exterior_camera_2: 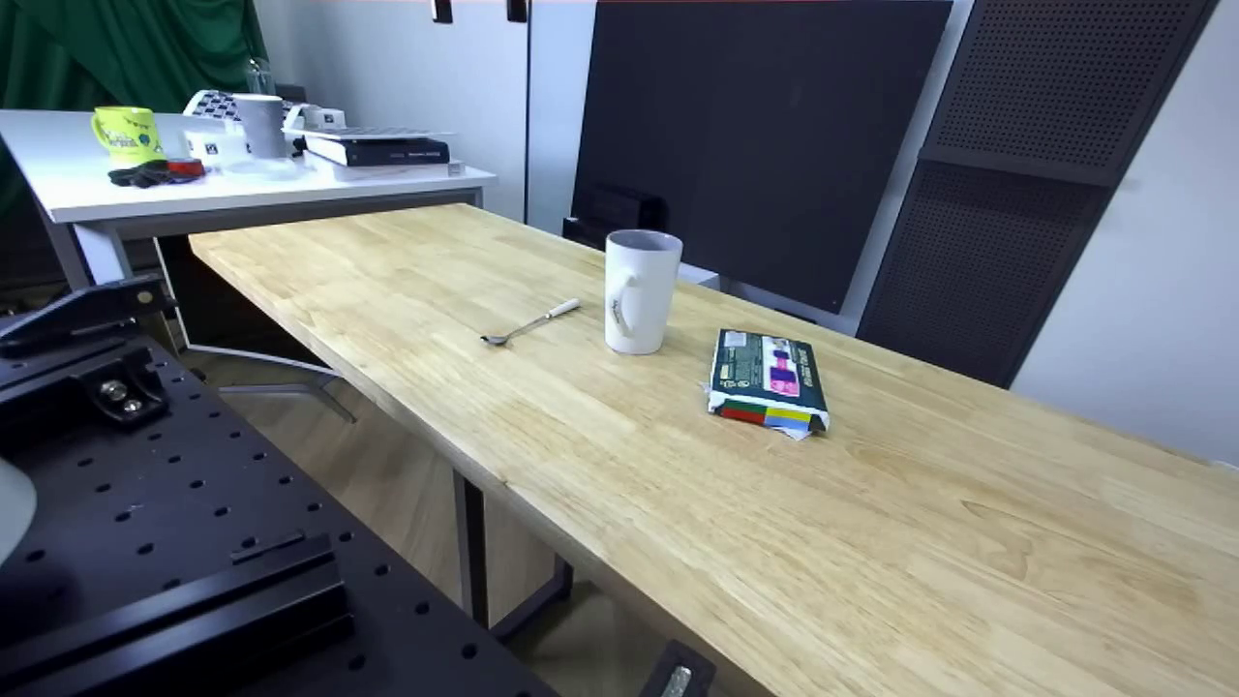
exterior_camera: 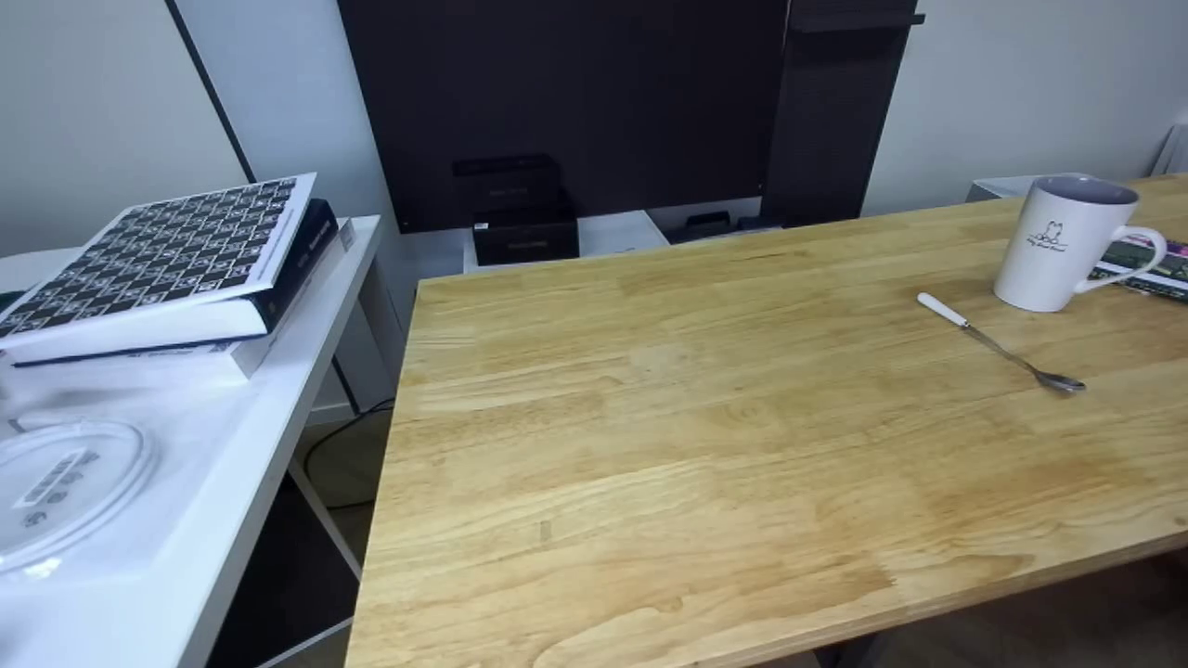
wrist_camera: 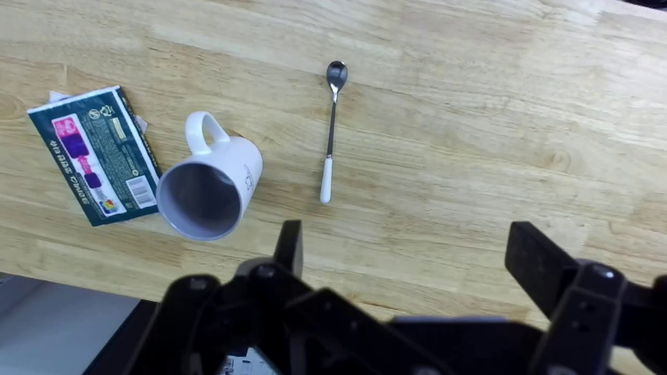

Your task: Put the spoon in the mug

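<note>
The spoon lies flat on the wooden table in both exterior views (exterior_camera: 998,349) (exterior_camera_2: 532,324). It has a silvery bowl and stem and a white handle end. In the wrist view the spoon (wrist_camera: 331,130) lies up and left of the jaws. The white mug stands upright beside the spoon's handle end in both exterior views (exterior_camera: 1058,246) (exterior_camera_2: 649,290) and in the wrist view (wrist_camera: 229,161), with its grey inside showing. My gripper (wrist_camera: 406,239) is wide open and empty. Only its fingertips show at the top edge of an exterior view (exterior_camera_2: 480,11), high above the table.
A dark green packet (exterior_camera_2: 770,379) lies on the table (exterior_camera_2: 465,407) near the mug, on its handle side. A white side table (exterior_camera: 213,417) with books (exterior_camera: 176,269) stands off one end. A black perforated base plate (exterior_camera_2: 242,503) lies along the table's near edge.
</note>
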You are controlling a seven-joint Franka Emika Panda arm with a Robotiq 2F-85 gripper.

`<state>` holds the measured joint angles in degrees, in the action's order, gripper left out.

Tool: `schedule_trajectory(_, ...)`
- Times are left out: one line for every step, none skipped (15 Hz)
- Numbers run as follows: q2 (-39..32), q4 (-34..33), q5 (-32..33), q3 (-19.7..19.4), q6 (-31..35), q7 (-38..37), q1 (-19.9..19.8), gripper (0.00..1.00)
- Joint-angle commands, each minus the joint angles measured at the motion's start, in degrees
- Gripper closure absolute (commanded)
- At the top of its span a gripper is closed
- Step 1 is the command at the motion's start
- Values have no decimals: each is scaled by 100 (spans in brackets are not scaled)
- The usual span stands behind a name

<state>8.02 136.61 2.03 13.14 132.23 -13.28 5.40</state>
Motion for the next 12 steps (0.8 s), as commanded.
schedule_trajectory(-953, -822, 258, -199, -26, 22, 16, 0)
schedule_trajectory(-1188, -992, 316, -257, 16, 15, 29, 0)
schedule_trajectory(-1392, -1150, 394, -308, 42, -31, 49, 0)
schedule_trajectory(-1597, -1301, 380, -358, 65, 10, 73, 0)
schedule_trajectory(-1811, -1457, 332, -398, 77, 41, 97, 0)
schedule_trajectory(-1996, -1596, 251, -425, 84, 107, 117, 0)
schedule_trajectory(-2178, -1724, 239, -451, 122, 121, 148, 0)
schedule_trajectory(-2347, -1840, 238, -475, 162, 122, 174, 0)
schedule_trajectory(-2526, -1952, 232, -494, 234, 135, 203, 0)
schedule_trajectory(-2681, -2039, 236, -515, 333, 164, 232, 0)
schedule_trajectory(-2829, -2118, 263, -540, 436, 169, 266, 0)
schedule_trajectory(-2977, -2204, 298, -571, 497, 177, 303, 0)
